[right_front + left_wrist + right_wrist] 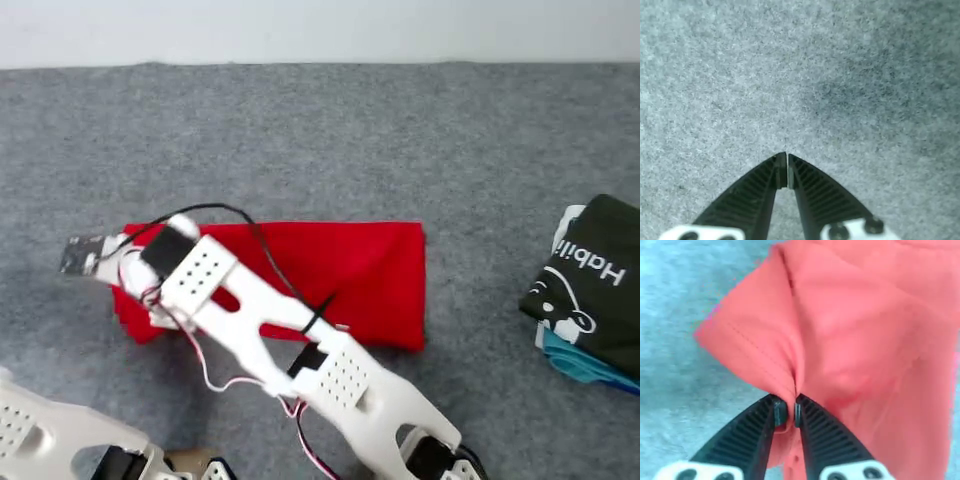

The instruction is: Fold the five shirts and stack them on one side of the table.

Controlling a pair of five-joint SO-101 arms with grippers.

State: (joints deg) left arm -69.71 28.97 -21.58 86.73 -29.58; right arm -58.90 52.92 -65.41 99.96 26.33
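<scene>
A red shirt (340, 270) lies folded into a wide band on the grey table (320, 140). My right arm stretches across it from the near edge to its left end. There my right gripper (786, 412) is shut on a pinched fold of the red shirt (855, 340), with the cloth bunched up between the fingertips. In the high view the wrist (195, 275) covers that gripper. My left gripper (786, 170) is shut on nothing over bare grey table (790, 75). The left arm (50, 435) sits at the near left corner.
A stack of folded shirts rests at the right edge: a dark printed one (595, 285) on top, a teal one (580, 365) beneath, a white edge (568, 225) behind. A black cable (255, 235) loops over the red shirt.
</scene>
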